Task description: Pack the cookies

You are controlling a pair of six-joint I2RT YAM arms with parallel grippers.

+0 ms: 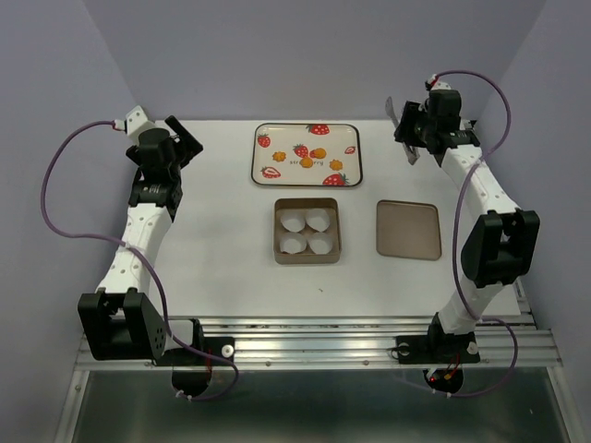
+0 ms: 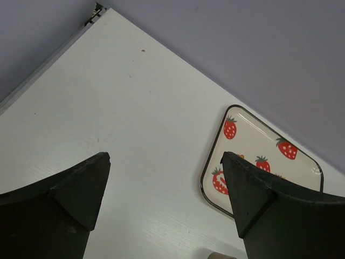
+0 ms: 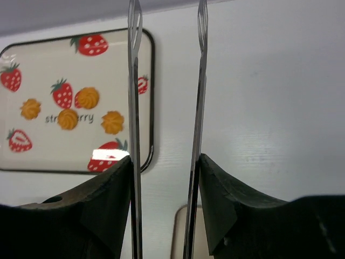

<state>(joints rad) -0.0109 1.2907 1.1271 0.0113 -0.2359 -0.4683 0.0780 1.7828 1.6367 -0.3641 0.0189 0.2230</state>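
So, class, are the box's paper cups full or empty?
Empty: the four cups show only white; all four cookies lie on the tray.

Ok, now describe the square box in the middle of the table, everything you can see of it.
The box is square, tan-brown, open-topped, with low walls and rounded corners. It sits flat on the white table, nearer than the strawberry tray, a matching flat lid lying apart beside it. Four white paper cups fill it two by two, all empty. Nothing grips it.

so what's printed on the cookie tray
Red strawberries on the cream tray, black rim; clearest in the right wrist view.
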